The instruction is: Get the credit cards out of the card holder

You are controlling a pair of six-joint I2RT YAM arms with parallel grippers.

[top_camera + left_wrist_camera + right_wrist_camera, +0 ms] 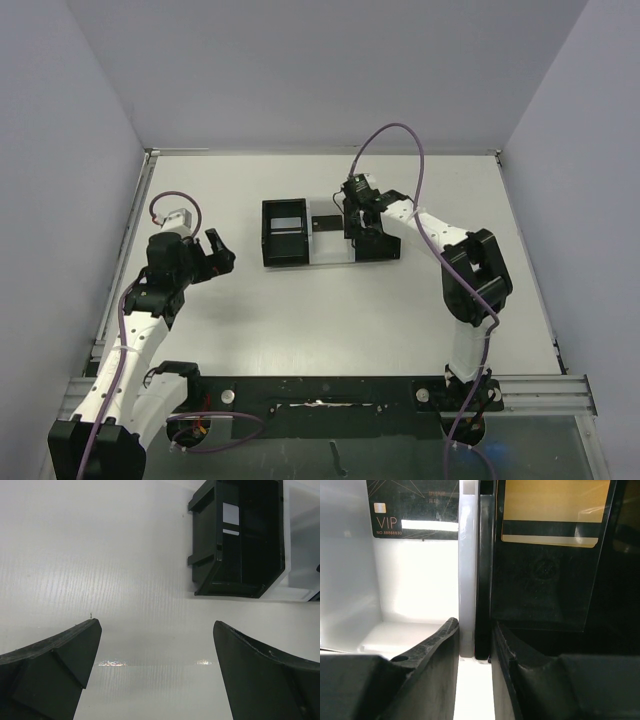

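A black card marked VIP [415,510] lies in the clear middle section [325,243] of a box unit. In the right black box [378,246] lies a gold credit card [552,512] with a dark stripe. A pale card [230,515] rests inside the left black box [285,232]. My right gripper [474,624] is shut on the wall [474,580] between the clear section and the right box, one finger on each side. Off to the left, my left gripper [156,624] hangs wide open above bare table with nothing in it. The card holder is in view.
The box unit stands at the table's middle back. A raised rail [130,240] runs along the left edge and grey walls enclose the table. White table surface [330,320] lies between the boxes and the arm bases.
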